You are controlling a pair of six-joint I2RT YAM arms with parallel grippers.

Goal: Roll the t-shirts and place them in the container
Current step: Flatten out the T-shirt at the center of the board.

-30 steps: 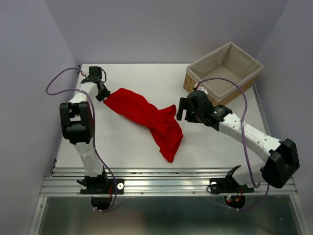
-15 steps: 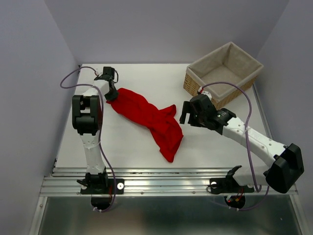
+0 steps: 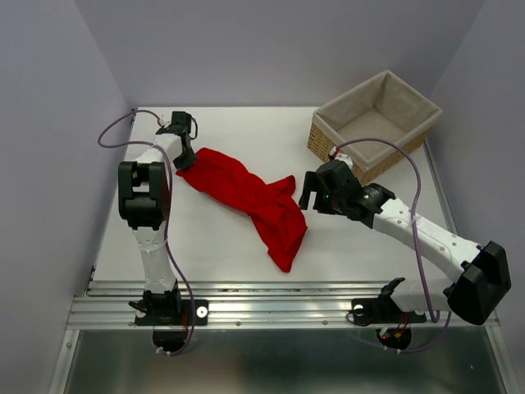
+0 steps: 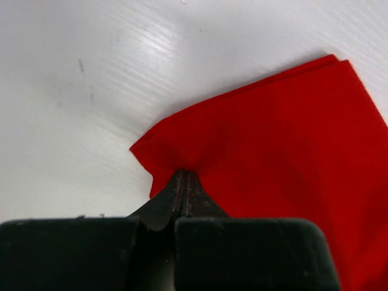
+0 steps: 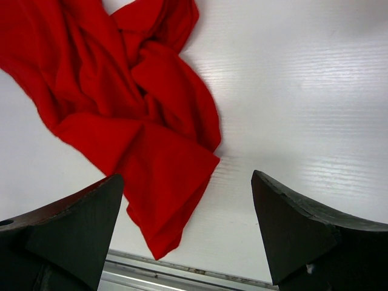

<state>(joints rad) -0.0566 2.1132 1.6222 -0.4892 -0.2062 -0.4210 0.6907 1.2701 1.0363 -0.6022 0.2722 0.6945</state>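
A bright red t-shirt (image 3: 250,197) lies crumpled in a long diagonal strip across the middle of the white table. Its upper left corner (image 4: 167,151) is pinched between the shut jaws of my left gripper (image 3: 185,161), seen close up in the left wrist view (image 4: 183,176). My right gripper (image 3: 310,190) hovers just right of the shirt's bunched middle, open wide with nothing between its fingers (image 5: 188,182). The right wrist view shows the shirt's folded lower end (image 5: 151,176) beyond the gap between its fingers (image 5: 91,212), nearer the left one.
A wicker basket (image 3: 375,122) with pale cloth lining stands at the back right, close behind the right arm. The table's metal front rail (image 3: 279,308) runs along the near edge. Grey walls close in the left, back and right.
The left gripper moved right onto the shirt's upper left corner and shut on it. The right gripper crept slightly toward the shirt and stayed open.
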